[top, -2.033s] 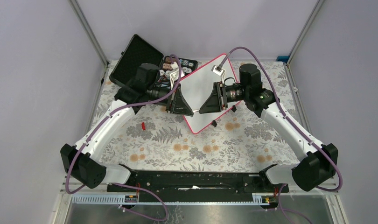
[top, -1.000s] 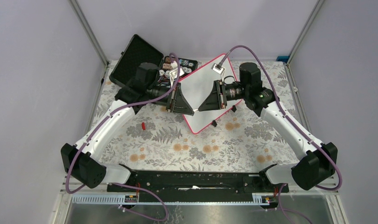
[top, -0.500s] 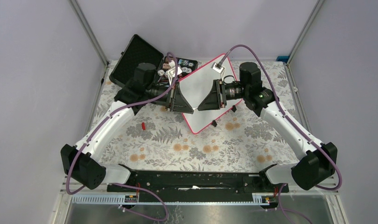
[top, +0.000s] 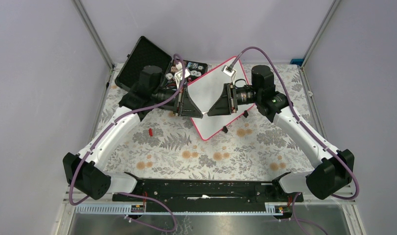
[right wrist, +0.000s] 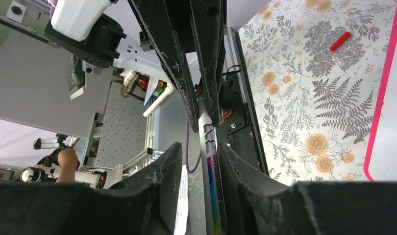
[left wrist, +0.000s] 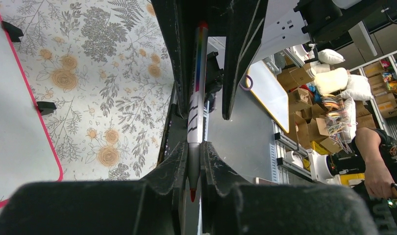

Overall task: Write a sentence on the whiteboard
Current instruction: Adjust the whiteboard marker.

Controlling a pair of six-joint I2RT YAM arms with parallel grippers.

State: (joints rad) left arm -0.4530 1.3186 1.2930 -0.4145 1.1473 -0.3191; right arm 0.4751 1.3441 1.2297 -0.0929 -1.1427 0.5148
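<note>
Whiteboard (top: pixel 213 126) sits askew at upper centre of the overhead view; over it the left gripper (left wrist: pixel 194 149) pinches a marker (left wrist: pixel 196 98), while the right gripper (right wrist: pixel 200 147) has its fingers slightly apart around the other end.

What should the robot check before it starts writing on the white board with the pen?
1. Grip: the left gripper is shut on the marker, ok.
2. Release: the right gripper stands wider than the barrel, ok.
3. Cap off: ok, the red cap lies on the table.
4. Tip facing the whiteboard: not ok, it points back into the left gripper.
5. Board face free: cannot tell, both arms cover part.
</note>
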